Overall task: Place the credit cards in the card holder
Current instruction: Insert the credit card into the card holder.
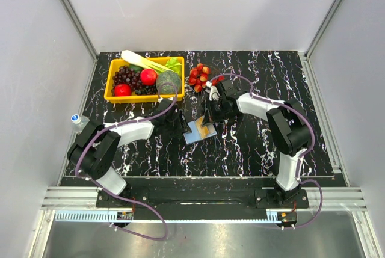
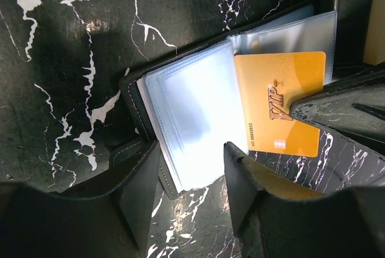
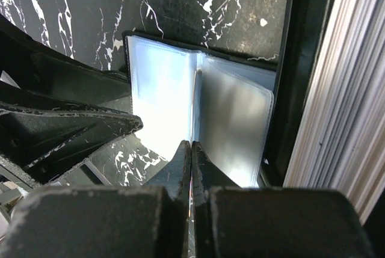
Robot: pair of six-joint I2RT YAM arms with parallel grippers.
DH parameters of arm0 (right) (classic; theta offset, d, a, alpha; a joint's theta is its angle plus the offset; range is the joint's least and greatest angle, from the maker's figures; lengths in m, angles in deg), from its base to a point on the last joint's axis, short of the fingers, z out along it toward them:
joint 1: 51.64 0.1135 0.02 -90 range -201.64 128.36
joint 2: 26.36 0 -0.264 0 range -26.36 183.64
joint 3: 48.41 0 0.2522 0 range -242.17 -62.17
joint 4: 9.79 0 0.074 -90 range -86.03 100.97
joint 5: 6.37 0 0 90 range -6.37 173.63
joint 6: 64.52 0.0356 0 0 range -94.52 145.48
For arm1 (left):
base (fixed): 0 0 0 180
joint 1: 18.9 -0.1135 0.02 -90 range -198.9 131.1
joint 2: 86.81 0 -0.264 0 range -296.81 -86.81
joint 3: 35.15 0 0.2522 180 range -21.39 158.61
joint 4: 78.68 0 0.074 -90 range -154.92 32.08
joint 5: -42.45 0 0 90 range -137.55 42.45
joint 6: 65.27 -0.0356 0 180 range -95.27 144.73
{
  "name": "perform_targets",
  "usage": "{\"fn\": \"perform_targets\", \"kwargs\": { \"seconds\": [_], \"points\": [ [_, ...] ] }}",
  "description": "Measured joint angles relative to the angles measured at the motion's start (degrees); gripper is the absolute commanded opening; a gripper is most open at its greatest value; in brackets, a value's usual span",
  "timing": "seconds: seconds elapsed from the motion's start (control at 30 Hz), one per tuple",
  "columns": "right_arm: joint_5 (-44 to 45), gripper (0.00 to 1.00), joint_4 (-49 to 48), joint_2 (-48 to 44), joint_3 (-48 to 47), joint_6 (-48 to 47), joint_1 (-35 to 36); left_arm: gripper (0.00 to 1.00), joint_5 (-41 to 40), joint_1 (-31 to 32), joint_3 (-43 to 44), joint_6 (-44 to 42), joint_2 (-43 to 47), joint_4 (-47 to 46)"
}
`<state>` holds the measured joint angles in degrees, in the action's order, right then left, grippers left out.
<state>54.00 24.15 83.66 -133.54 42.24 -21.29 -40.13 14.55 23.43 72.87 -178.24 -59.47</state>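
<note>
Left wrist view: right tool (image 3: 191, 150) pinches card (image 2: 280, 104), long axis along open holder (image 2: 186, 113) fold; left tool (image 2: 191, 156) spread.

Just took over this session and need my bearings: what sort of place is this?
Most likely an enclosed robot test cell: plain white panels in aluminium framing, a black marble-patterned table, and a staged yellow basket of fruit.
</note>
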Motion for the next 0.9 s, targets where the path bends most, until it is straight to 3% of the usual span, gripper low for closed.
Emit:
{"fn": "perform_targets", "kwargs": {
  "seconds": [0.9],
  "points": [
    [-0.98, 0.01, -6.1, 3.08, 1.44, 4.83, -0.81, 0.49, 0.7, -0.28, -0.28, -0.09, -0.17, -0.57]
  ]
}}
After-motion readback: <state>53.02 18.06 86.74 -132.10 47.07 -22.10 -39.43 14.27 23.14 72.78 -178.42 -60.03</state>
